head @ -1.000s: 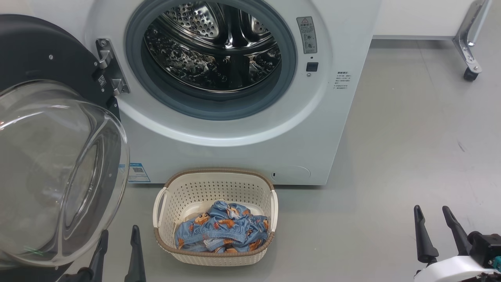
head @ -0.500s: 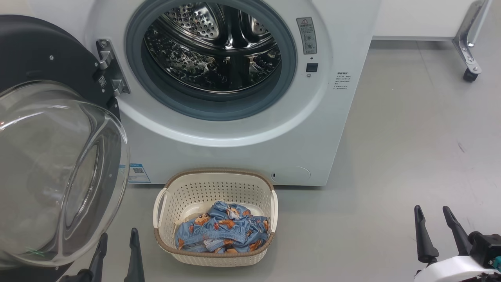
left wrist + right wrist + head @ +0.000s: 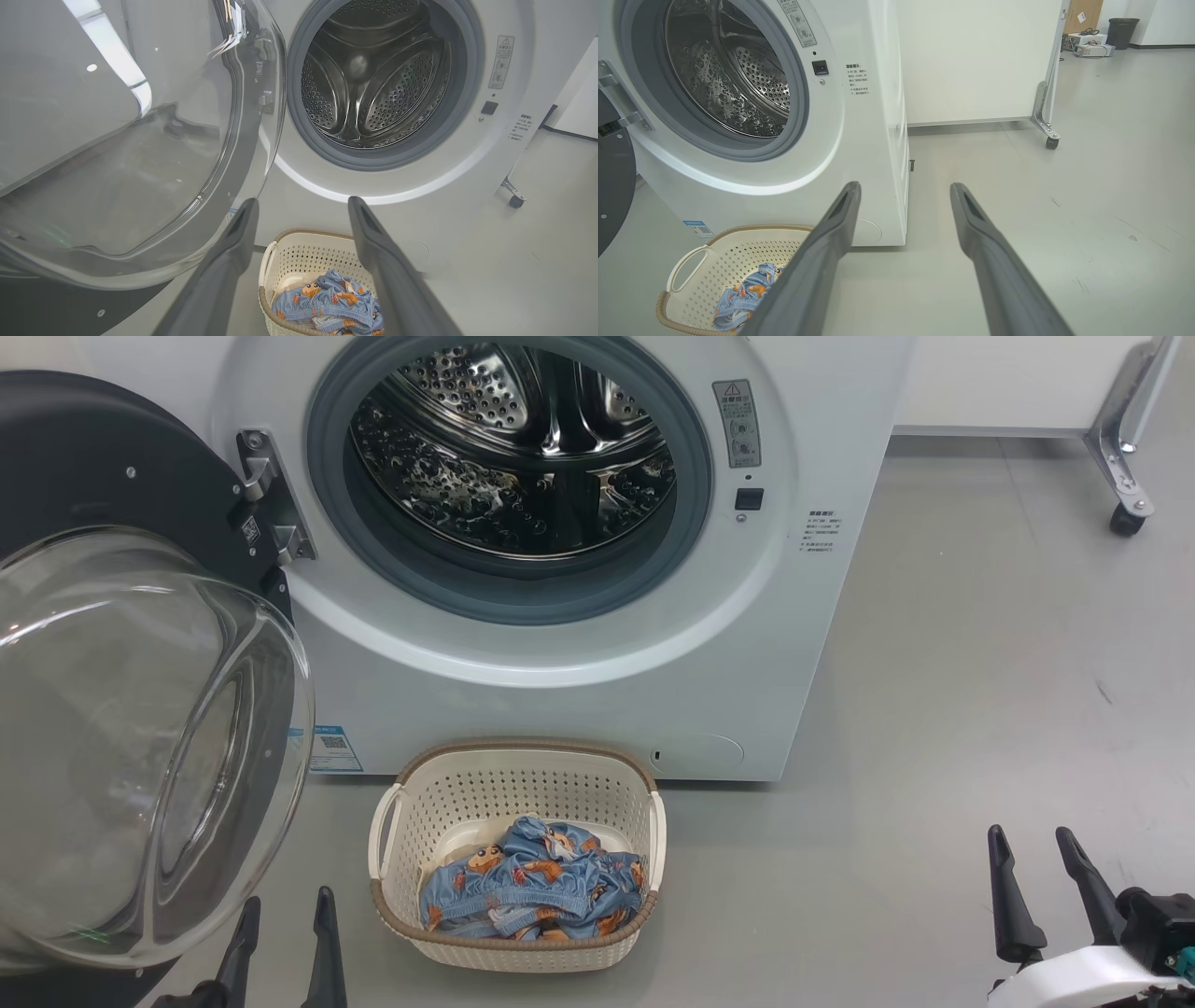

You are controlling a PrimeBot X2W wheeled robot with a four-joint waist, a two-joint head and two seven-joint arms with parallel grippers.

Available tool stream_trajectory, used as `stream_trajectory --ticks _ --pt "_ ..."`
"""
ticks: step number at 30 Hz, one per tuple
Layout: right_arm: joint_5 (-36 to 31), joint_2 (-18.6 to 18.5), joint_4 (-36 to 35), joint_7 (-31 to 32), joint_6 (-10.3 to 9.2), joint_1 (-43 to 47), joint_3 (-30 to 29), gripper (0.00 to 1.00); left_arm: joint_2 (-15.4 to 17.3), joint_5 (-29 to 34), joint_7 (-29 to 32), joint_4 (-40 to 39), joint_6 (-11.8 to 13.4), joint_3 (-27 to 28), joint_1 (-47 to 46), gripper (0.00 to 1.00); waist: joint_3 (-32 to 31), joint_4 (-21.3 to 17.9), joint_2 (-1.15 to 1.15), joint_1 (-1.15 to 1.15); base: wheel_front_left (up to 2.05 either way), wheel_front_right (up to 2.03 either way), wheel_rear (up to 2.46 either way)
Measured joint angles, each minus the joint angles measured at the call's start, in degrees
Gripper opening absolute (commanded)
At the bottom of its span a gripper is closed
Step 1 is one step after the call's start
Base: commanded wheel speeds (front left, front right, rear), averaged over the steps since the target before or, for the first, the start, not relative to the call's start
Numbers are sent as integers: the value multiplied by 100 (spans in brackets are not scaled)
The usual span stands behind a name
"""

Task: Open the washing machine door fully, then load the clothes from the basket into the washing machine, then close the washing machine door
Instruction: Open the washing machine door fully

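The washing machine door (image 3: 140, 747) stands swung out to the left on its hinge (image 3: 271, 504), glass bowl bulging toward the robot. The drum (image 3: 523, 457) of the washing machine (image 3: 597, 709) is unobstructed, so the step in hand is, as I judge it, the 1st pick of the clothes (image 3: 532, 887). They lie bunched in the near half of the basket (image 3: 523, 784), which sits on the floor just in front of the machine, below the drum's mouth. The left gripper (image 3: 288, 898) hovers low just left of the basket and close under the door's glass, its 2 fingers spread and empty. The right gripper (image 3: 1029, 833) hangs well apart to the right, likewise spread with nothing between the fingers. The left arm looks the handier choice: come down over the middle of the heap, keep the fingers wide until they sink into the folds, then pinch a thick bunch. Steer clear of the perforated wall, since a snag could tip the light basket, and mind the door alongside. Lift above the rim before rising to the drum, and release past the grey gasket (image 3: 509, 602) so nothing trails.
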Motion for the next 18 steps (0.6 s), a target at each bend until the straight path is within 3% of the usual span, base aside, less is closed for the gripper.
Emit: stream_trajectory --ticks 18 --pt "0 3 0 0 0 0 10 100 27 142 0 62 0 -7 0 100 17 -27 0 0 0 0 0"
